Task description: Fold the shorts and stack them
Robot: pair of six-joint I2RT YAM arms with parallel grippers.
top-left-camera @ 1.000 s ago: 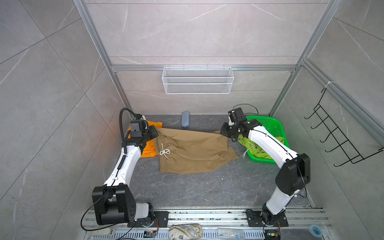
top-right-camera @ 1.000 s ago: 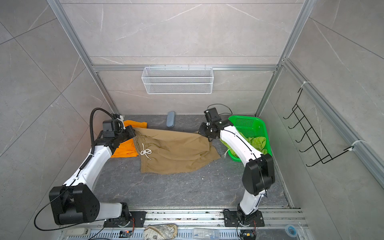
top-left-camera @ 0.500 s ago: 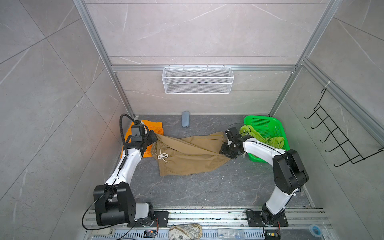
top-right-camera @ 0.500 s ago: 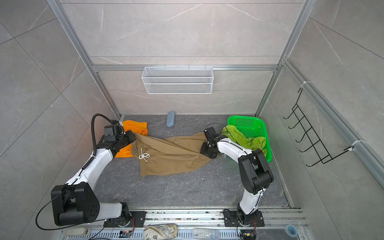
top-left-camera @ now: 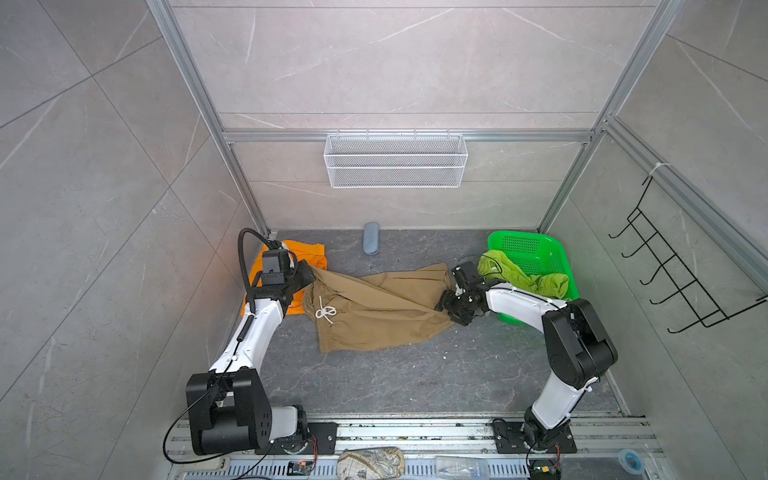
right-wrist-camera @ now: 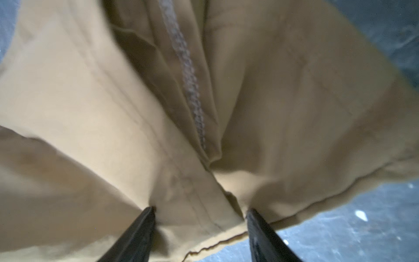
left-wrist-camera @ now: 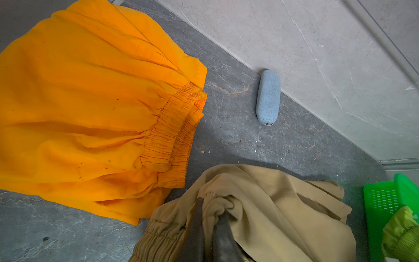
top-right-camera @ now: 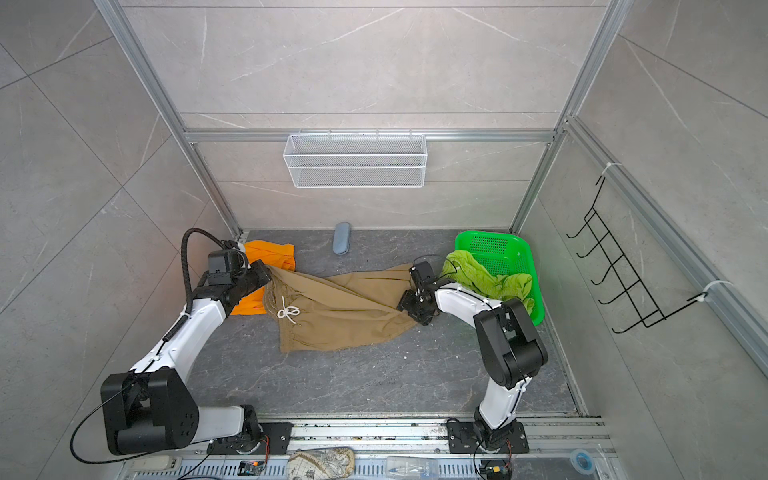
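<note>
Plainly the khaki shorts (top-left-camera: pixel 374 316) are light, limp cloth. They sprawl across the middle of the tabletop (top-left-camera: pixel 415 382), their near side lying flat and their far side drawn up into a ridge between the two grippers. The left gripper (left-wrist-camera: pixel 212 208) is clenched on a bunch of the gathered waistband at the left end, just beside the white drawstring (top-left-camera: pixel 326 311). The right gripper (right-wrist-camera: pixel 200 209) has its jaws apart, with the leg hem lying loose between them, unpinched. Cloth like this will likely sag and slip rather than keep a crease, so the thick waistband corners and stitched hem corners look like the surest holds. Farther back, the orange shorts (top-left-camera: pixel 307 251) lie flat in the far left corner. The lime green shorts (top-left-camera: pixel 519 274) spill over the rim of the basket (top-left-camera: pixel 523 248) in the far right corner.
</note>
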